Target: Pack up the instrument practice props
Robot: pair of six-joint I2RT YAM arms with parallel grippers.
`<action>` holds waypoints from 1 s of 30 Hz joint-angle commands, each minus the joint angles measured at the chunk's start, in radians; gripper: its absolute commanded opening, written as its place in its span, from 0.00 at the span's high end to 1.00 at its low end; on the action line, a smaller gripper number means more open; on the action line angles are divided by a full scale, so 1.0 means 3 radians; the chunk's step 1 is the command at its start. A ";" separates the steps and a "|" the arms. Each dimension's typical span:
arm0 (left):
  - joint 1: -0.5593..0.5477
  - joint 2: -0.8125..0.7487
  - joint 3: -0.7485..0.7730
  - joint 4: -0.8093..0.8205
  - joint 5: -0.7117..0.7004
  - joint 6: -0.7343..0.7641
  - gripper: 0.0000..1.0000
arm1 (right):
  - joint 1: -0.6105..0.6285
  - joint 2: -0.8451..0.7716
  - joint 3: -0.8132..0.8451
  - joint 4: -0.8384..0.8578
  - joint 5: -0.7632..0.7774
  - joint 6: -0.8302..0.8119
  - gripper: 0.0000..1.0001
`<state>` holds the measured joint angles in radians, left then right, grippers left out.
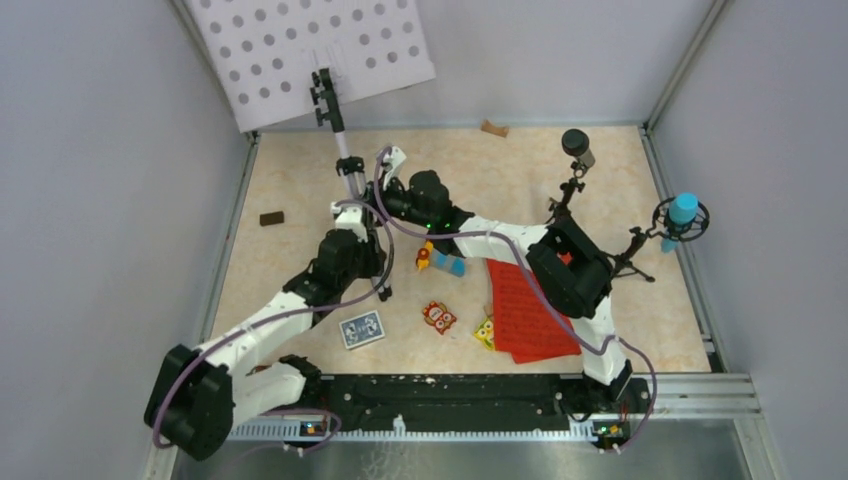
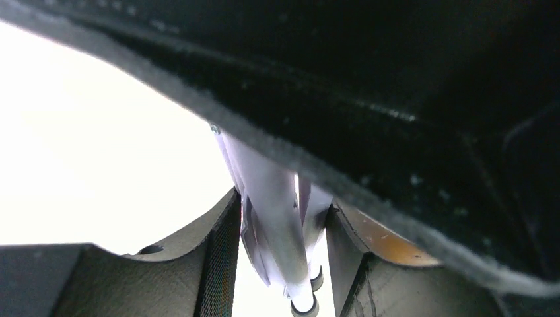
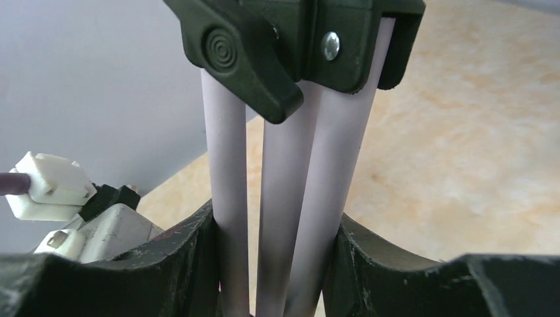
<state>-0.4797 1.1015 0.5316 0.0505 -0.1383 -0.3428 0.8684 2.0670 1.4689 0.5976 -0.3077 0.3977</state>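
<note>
Evidently, the music stand (image 1: 320, 50), at the upper left of the top view, is held by both arms: its folded silver legs (image 3: 284, 165) are clenched in the right gripper (image 3: 276, 224) and the left gripper (image 2: 282, 218) alike, likely so that it can be carried and laid down.

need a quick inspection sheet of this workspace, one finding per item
surface: beige marbled tabletop
job's things: music stand held at the back left, legs folded together; red music sheets flat at front right; dark microphone and blue microphone on tripods at the right
clutter: card deck, toy blocks, two brown blocks
hands: left hand and right hand both closed on the stand's legs
cables: purple cables loop along both arms
surroundings: grey walls, metal rail at near edge
</note>
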 commanded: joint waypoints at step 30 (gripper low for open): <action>0.0019 -0.0874 -0.0627 -0.0824 -0.0088 -0.1355 1.00 | 0.0426 0.0444 0.0222 -0.0375 0.0088 -0.0370 1.00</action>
<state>-0.4946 0.8303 0.3363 -0.2413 -0.0204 -0.8230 0.9764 2.2662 1.5505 0.3378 -0.2966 0.4961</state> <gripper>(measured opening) 0.502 0.514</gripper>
